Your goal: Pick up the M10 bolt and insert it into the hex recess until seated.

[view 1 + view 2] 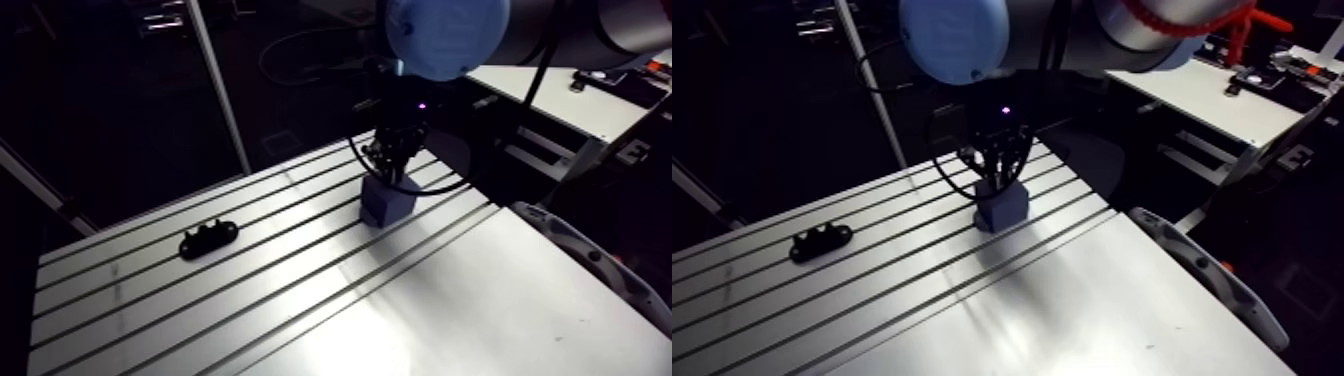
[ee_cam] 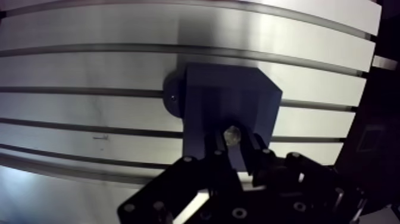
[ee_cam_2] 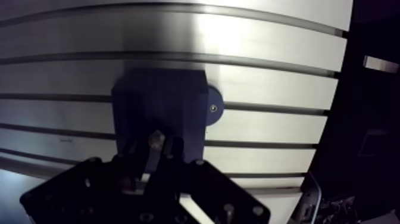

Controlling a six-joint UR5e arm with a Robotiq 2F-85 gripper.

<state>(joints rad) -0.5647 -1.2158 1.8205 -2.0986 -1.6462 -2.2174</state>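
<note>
The pick looks done: the gripper (image 2: pixel 236 146) pinches the M10 bolt (image 2: pixel 232 134) between its fingertips, against the blue block (image 2: pixel 226 95) just ahead of them, so seating it in the hex recess, hidden here, apparently remains.

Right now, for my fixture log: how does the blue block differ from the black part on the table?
The blue block stands tall and boxy; the black part lies low, long and bumpy. The blue block sits directly under the gripper holding the bolt; the black part lies well apart. Both rest on the slotted table.
</note>
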